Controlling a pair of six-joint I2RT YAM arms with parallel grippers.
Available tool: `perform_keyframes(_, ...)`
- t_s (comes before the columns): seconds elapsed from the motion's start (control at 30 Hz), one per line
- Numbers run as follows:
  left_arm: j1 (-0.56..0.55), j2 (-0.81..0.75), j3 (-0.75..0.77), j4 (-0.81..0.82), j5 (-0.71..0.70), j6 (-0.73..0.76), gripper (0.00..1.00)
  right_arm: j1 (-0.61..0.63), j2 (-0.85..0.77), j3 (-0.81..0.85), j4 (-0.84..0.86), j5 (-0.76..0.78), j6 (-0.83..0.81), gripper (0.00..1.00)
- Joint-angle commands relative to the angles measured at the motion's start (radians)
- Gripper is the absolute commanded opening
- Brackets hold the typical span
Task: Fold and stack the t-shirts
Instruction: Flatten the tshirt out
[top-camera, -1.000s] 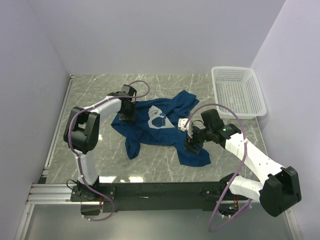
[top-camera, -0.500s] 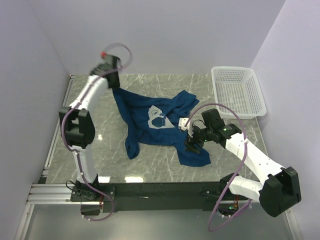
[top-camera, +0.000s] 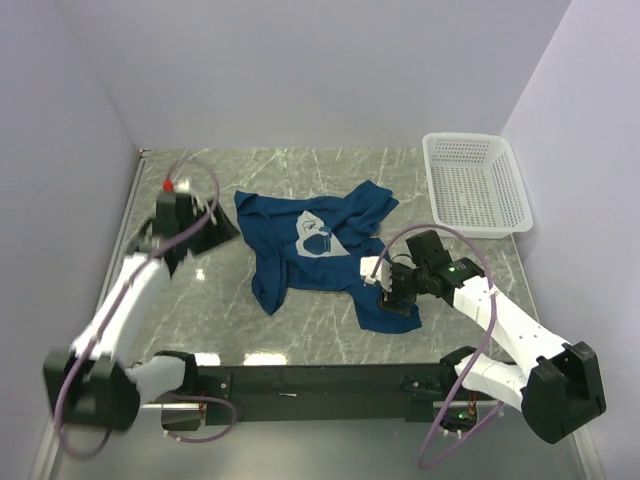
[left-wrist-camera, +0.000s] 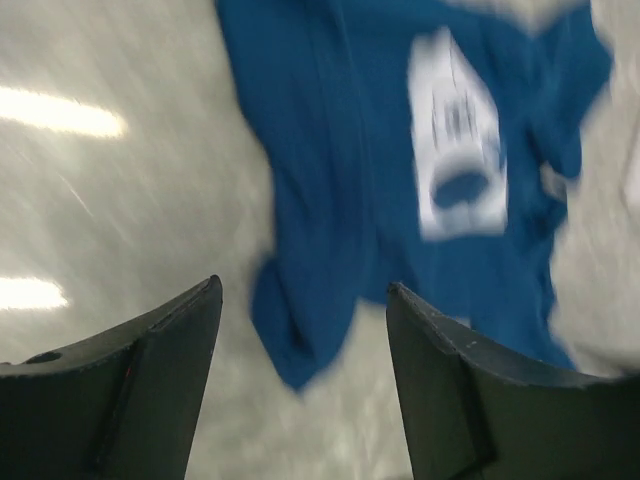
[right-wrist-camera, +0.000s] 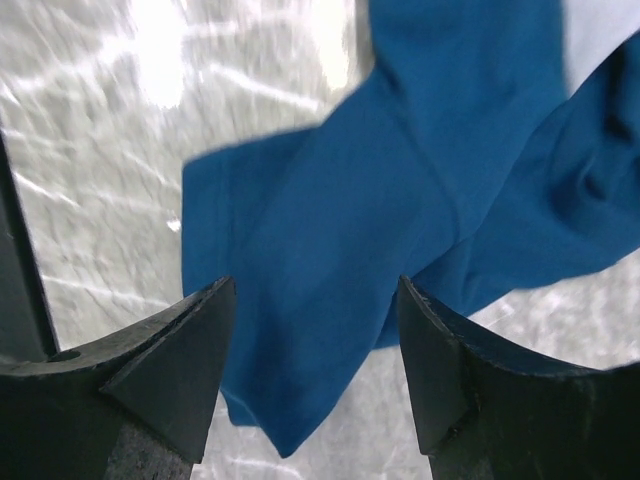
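Hovering over the crumpled t-shirt (top-camera: 318, 248), right tool (right-wrist-camera: 315, 292) gapes empty; left tool (left-wrist-camera: 303, 300), fingers also spread, hangs alongside.

The t-shirt (left-wrist-camera: 340, 200) shows blurred, its chest print (left-wrist-camera: 460, 150) seemingly a cartoon.

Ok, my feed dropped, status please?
Left gripper open, clear of cloth. Right gripper open over the t-shirt, crumpled, unfolded. Basket aside, nothing blocking.

Table (top-camera: 225, 305) open beside t-shirt (top-camera: 310, 255); basket (top-camera: 476, 185) far right
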Motion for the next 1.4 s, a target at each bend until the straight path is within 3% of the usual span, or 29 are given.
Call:
perform_keyframes(0.0, -0.119, -0.144, -0.24, 0.143, 0.18, -0.184, 0.72, 0.004, 0.014, -0.03, 0.018, 0.073, -0.038, 0.72)
perform_keyframes(0.07, -0.257, -0.192, -0.311, 0.144, 0.091, -0.257, 0.72, 0.005, 0.011, -0.049, 0.047, 0.071, 0.0, 0.72)
perform_keyframes(0.2, -0.391, -0.155, -0.324, 0.085, -0.069, -0.304, 0.71, 0.004, -0.011, -0.07, 0.087, 0.045, 0.057, 0.72)
perform_keyframes(0.37, -0.581, 0.041, -0.232, -0.035, -0.275, -0.335, 0.7, 0.004, -0.015, -0.072, 0.089, 0.057, 0.069, 0.71)
perform_keyframes(0.5, -0.667, 0.187, -0.158, -0.081, -0.397, -0.35, 0.69, 0.004, -0.006, -0.069, 0.086, 0.048, 0.077, 0.71)
perform_keyframes(0.57, -0.686, 0.25, -0.132, -0.09, -0.435, -0.352, 0.58, 0.004, -0.009, -0.069, 0.083, 0.051, 0.079, 0.71)
perform_keyframes(0.73, -0.698, 0.326, -0.1, -0.133, -0.508, -0.338, 0.42, 0.002, -0.032, -0.081, 0.081, 0.057, 0.069, 0.71)
perform_keyframes(0.77, -0.7, 0.333, -0.098, -0.139, -0.517, -0.336, 0.34, 0.004, -0.035, -0.079, 0.08, 0.06, 0.071, 0.71)
perform_keyframes(0.83, -0.7, 0.334, -0.094, -0.153, -0.538, -0.33, 0.26, 0.002, -0.038, -0.076, 0.075, 0.064, 0.068, 0.71)
perform_keyframes(0.93, -0.697, 0.31, -0.092, -0.175, -0.547, -0.329, 0.04, 0.002, -0.052, -0.07, 0.064, 0.076, 0.066, 0.71)
perform_keyframes(1.0, -0.686, 0.272, -0.092, -0.198, -0.566, -0.343, 0.01, 0.002, -0.069, -0.064, 0.051, 0.085, 0.057, 0.71)
perform_keyframes(1.1, -0.557, 0.089, -0.123, -0.209, -0.522, -0.323, 0.01, 0.002, -0.09, -0.047, 0.011, 0.112, 0.025, 0.71)
perform_keyframes(1.13, -0.385, -0.071, -0.164, -0.19, -0.467, -0.301, 0.01, 0.002, -0.097, -0.041, 0.003, 0.126, 0.019, 0.71)
perform_keyframes(1.2, -0.149, -0.248, -0.213, -0.109, -0.278, -0.237, 0.0, 0.001, -0.115, -0.023, -0.012, 0.152, 0.0, 0.71)
perform_keyframes(1.23, 0.077, -0.378, -0.238, -0.097, -0.238, -0.222, 0.0, -0.004, -0.121, -0.02, -0.015, 0.163, -0.003, 0.71)
perform_keyframes(1.27, 0.184, -0.415, -0.244, -0.087, -0.147, -0.208, 0.06, -0.007, -0.126, -0.007, -0.019, 0.163, -0.009, 0.72)
perform_keyframes(1.33, 0.413, -0.401, -0.259, -0.089, -0.004, -0.151, 0.46, -0.008, -0.123, 0.0, -0.025, 0.153, -0.012, 0.72)
perform_keyframes(1.37, 0.454, -0.369, -0.262, -0.098, 0.128, -0.136, 0.66, -0.01, -0.114, 0.009, -0.028, 0.148, -0.012, 0.72)
